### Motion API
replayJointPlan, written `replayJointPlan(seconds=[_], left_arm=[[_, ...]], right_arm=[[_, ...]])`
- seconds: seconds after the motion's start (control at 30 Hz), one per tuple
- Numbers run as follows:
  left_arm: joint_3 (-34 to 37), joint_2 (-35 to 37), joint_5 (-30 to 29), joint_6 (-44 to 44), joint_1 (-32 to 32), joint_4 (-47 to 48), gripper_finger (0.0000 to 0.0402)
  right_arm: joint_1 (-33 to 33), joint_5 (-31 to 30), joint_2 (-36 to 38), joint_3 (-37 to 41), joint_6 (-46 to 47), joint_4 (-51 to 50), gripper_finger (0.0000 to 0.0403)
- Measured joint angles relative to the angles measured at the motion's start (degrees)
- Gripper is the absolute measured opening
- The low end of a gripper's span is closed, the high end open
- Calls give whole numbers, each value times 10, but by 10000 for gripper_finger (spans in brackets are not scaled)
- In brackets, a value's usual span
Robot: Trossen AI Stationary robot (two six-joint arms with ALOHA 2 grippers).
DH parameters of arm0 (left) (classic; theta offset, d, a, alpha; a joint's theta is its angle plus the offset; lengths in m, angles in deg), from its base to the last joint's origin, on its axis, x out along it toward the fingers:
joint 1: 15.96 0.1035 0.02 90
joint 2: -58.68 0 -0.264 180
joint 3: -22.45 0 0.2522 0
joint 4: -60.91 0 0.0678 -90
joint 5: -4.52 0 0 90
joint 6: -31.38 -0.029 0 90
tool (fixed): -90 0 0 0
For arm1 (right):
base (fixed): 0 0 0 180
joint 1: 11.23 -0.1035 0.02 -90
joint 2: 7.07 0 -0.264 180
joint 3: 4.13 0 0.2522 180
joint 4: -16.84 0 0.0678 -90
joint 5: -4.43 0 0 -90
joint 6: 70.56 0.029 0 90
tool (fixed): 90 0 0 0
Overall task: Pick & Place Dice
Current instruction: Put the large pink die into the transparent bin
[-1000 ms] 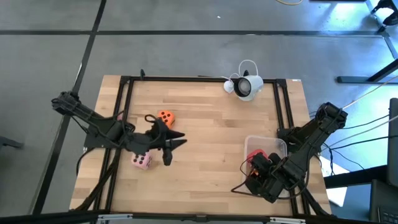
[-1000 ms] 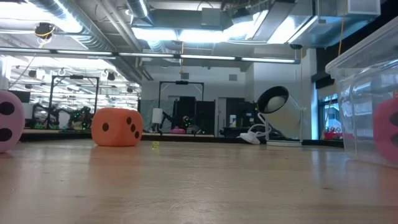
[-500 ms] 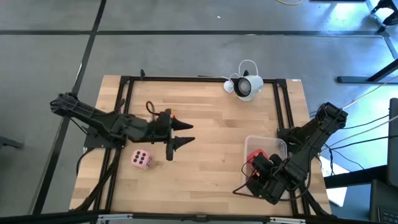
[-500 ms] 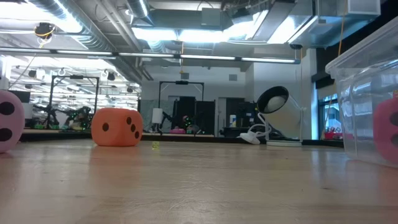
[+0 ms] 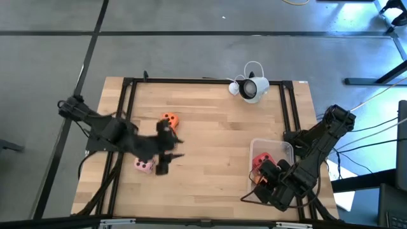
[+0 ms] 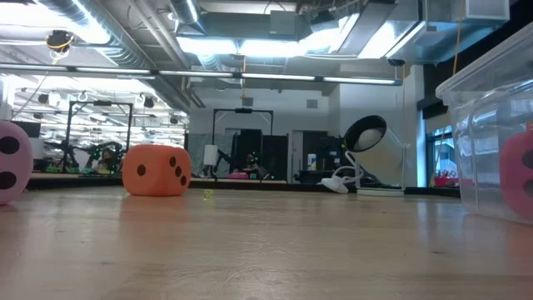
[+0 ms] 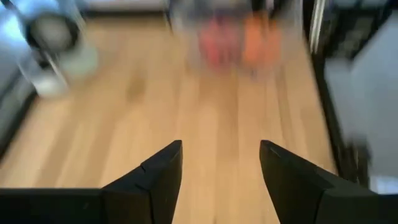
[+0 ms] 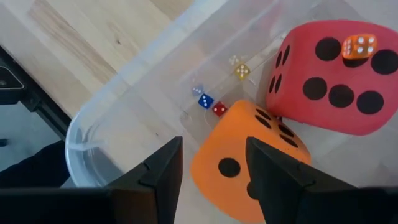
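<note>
One orange die (image 5: pixel 169 119) (image 6: pixel 156 170) and a pale pink die (image 5: pixel 144 165) (image 6: pixel 12 162) sit on the wooden table's left half. My left gripper (image 5: pixel 166 151) (image 7: pixel 221 146) hovers open above the bare wood between them, touching nothing. At the right, a clear plastic box (image 5: pixel 284 150) (image 8: pixel 124 118) holds a red die (image 8: pixel 339 78) (image 5: pixel 261 159). My right gripper (image 5: pixel 266 181) (image 8: pixel 214 140) reaches down into the box, part open over a second orange die (image 8: pixel 249 155) right beside the red one. My right gripper has the second orange die below its two fingers, not held between them. The fingers come from above, pointing steeply down into the box. The die sits low, beside the red die; whether it rests on the box floor I cannot tell.
Several tiny dice (image 8: pixel 211 106) lie on the box floor and one tiny orange die (image 8: pixel 359 46) sits on the red die. A white round device with a cord (image 5: pixel 253 88) (image 6: pixel 362 137) stands at the far edge. Black frame rails (image 5: pixel 287 108) run along the table's sides.
My left gripper has swung out toward the table's right, then drawn back toward the left, turning as it went; it is blurred with motion now. The orange and pink dice on the table have stayed in place.
</note>
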Motion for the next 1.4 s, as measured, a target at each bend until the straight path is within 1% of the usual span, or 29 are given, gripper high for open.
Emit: replayJointPlan(seconds=[0.13, 0.23, 0.33, 0.37, 0.47, 0.5, 0.57, 0.63, 0.77, 0.87, 1.0, 1.13, 1.3, 1.4], left_arm=[[-35, -52, 40, 88, -32, 148, 204], [-44, -81, 85, 185, -47, 254, 204], [-44, -107, 124, 298, -59, 365, 204], [-42, -115, 132, 334, -63, 382, 204], [-13, -115, 149, 374, -71, 347, 203], [-5, -115, 154, 397, -73, 346, 201], [10, -117, 174, 453, -69, 375, 193], [41, -114, 199, 490, -68, 374, 181], [93, -103, 230, 585, -68, 377, 151], [121, -102, 244, 640, -70, 372, 130], [157, -102, 278, 699, -68, 374, 112], [203, -102, 316, 731, -68, 357, 97], [249, -102, 329, 742, -68, 312, 72], [269, -102, 333, 743, -68, 310, 53]], right_arm=[[-6, -4, 0, 0, 1, 0, 173], [-6, -6, 0, 0, 1, 0, 173], [-6, -22, 0, 0, 1, 0, 173], [-6, -29, 0, 0, 1, 0, 173], [-6, -37, 0, 0, 1, 0, 173], [-6, -38, 0, 0, 1, 0, 173], [-6, -39, 0, 0, 1, 0, 173], [-6, -39, 0, 0, 1, 0, 173], [-6, -39, 0, 0, 2, 4, 173], [-6, -39, 0, 0, 2, 9, 173], [-6, -40, 0, 0, 1, 9, 173], [-6, -40, 0, 0, 1, 9, 173], [-6, -41, 0, 0, 1, 9, 173], [-6, -41, 0, 0, 1, 9, 173]])
